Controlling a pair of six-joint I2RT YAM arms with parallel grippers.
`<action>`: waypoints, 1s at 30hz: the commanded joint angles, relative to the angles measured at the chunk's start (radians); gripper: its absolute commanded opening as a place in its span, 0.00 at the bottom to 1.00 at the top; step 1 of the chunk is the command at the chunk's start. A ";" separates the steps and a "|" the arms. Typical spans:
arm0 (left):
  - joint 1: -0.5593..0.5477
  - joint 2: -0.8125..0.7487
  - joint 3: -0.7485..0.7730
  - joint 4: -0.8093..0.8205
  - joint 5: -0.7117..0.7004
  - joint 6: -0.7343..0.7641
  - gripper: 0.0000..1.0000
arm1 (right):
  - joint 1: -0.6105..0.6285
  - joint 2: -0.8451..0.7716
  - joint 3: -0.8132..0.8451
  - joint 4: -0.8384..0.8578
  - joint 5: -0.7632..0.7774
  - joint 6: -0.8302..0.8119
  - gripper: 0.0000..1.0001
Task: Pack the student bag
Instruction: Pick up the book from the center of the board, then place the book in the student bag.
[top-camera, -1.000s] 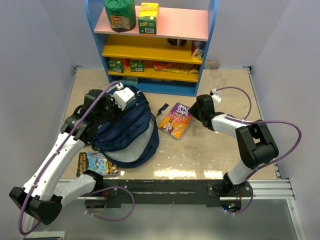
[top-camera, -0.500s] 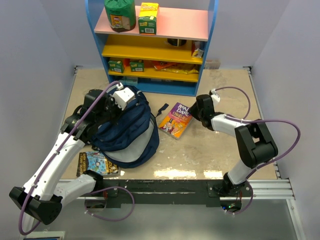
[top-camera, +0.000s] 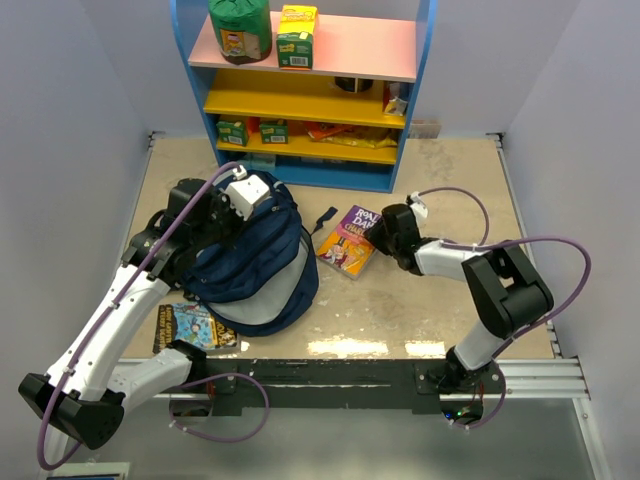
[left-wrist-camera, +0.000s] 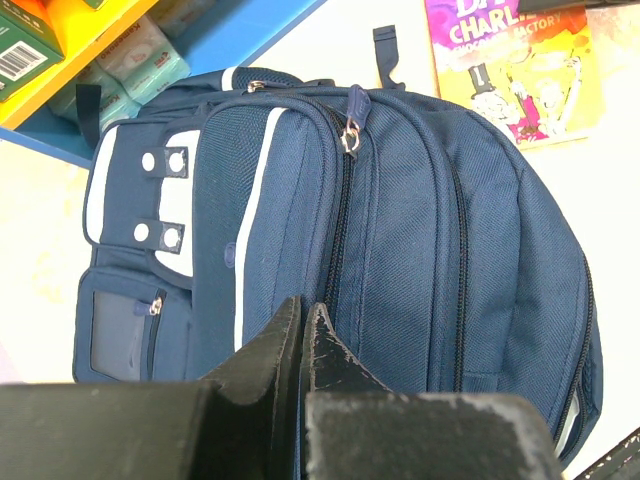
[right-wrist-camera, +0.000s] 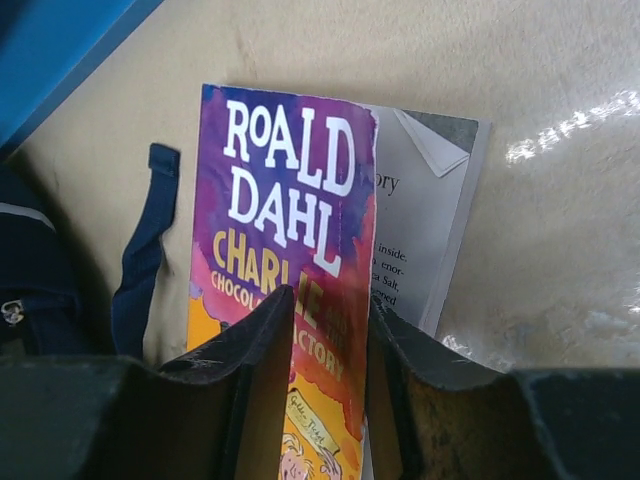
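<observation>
The student bag, a navy backpack with white stripes, lies at the table's left with its zips closed. My left gripper hovers over its upper part, jaws pressed shut; whether they pinch fabric I cannot tell. A purple and orange Roald Dahl book lies right of the bag. My right gripper is at the book's right edge. Its fingers stand apart, straddling the slightly lifted front cover, with a grey inner page showing beside it. The right gripper leaves a gap on the left finger's side of the cover.
A second colourful book lies by the bag's near left corner. A loose dark strap lies between bag and book. The blue and yellow shelf unit with boxes and packets stands at the back.
My right gripper slid left onto the book's edge and its jaws narrowed around the cover. The left arm and the bag stayed still.
</observation>
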 joint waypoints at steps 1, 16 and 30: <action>0.001 -0.012 0.039 0.089 -0.010 0.008 0.00 | 0.045 0.010 -0.050 0.044 0.008 0.078 0.33; 0.001 -0.043 0.057 0.135 -0.052 0.009 0.00 | 0.070 -0.243 0.221 -0.171 -0.097 0.053 0.00; 0.007 -0.029 0.106 0.203 -0.221 -0.069 0.00 | 0.300 -0.416 0.401 -0.416 -0.141 0.078 0.00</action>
